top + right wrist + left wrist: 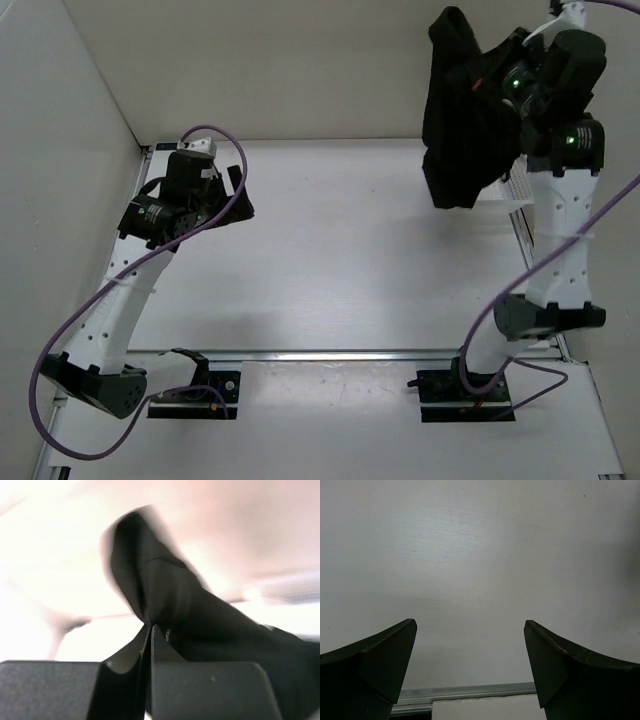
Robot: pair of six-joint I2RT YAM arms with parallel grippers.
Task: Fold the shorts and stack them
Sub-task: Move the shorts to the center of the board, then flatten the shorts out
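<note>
- Shorts [460, 130]: black, bunched, hanging in the air at the far right of the desk [350, 260], lifted clear of the surface.
- Right fingers [161, 656]: pressed together, clamped on a fold of the shorts [175, 595]. The fabric rises above the tips and drapes off to the right. The right wrist view is blurry.
- Right arm [560, 230]: raised high, with the wrist next to the top of the shorts.
- White mesh basket [513, 188]: at the far right desk edge, mostly hidden behind the shorts' lower end and the right arm. Can't tell whether the fabric touches it.
- Left fingers [375, 665]: spread wide apart, holding nothing, with only bare desk [480, 555] between them.
- Left arm [130, 290]: on the left side, well apart from the shorts, with its fingers [238, 205] over the desk.
</note>
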